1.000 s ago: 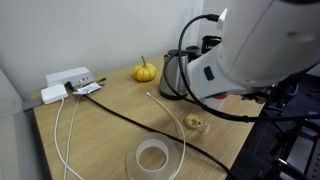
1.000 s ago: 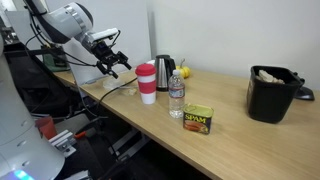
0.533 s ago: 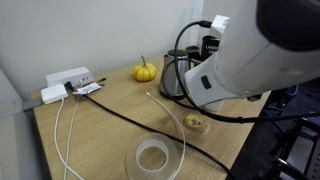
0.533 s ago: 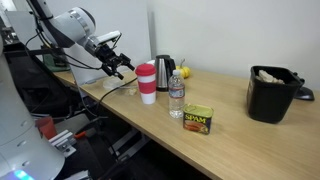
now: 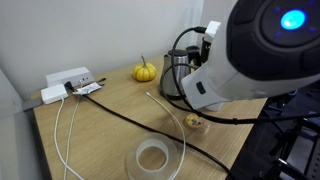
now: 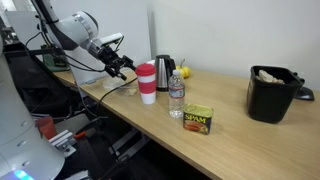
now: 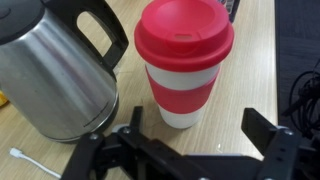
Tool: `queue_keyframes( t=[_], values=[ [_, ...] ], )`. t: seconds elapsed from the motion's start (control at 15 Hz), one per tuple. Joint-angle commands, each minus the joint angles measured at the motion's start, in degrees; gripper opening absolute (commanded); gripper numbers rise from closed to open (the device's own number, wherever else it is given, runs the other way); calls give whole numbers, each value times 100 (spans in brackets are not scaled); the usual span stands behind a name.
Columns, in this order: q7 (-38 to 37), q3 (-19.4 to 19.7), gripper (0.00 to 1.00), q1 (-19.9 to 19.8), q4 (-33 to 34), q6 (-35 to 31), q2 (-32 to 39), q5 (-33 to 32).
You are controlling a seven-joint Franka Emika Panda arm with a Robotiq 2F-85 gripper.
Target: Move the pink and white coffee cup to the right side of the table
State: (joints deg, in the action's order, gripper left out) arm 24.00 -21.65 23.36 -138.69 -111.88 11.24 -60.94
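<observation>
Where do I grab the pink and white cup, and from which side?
Take the cup by its sleeve, below the lid, straight in from the claw's side: it stands upright and lines up between the open fingers. Mind the kettle close beside it.

Soft even light, faint shadows. Blurred arm housing (image 5: 250,60), blue lamp (image 5: 292,19) glaring. Wrist view: pink and white coffee cup (image 7: 183,70) sharp.

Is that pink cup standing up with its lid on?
Upright, lidded: the cup stands on its base on the table, red lid covering the top.
</observation>
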Motion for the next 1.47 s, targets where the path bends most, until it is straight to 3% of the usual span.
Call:
queue_keyframes(
  t=[0.0,0.87,1.4],
  values=[
    [-25,-6,100,-24,266,558,427,15],
    [-43,208,100,-154,968,1207,1421,19],
    [-79,310,100,-288,1177,1084,1743,-119]
  ],
)
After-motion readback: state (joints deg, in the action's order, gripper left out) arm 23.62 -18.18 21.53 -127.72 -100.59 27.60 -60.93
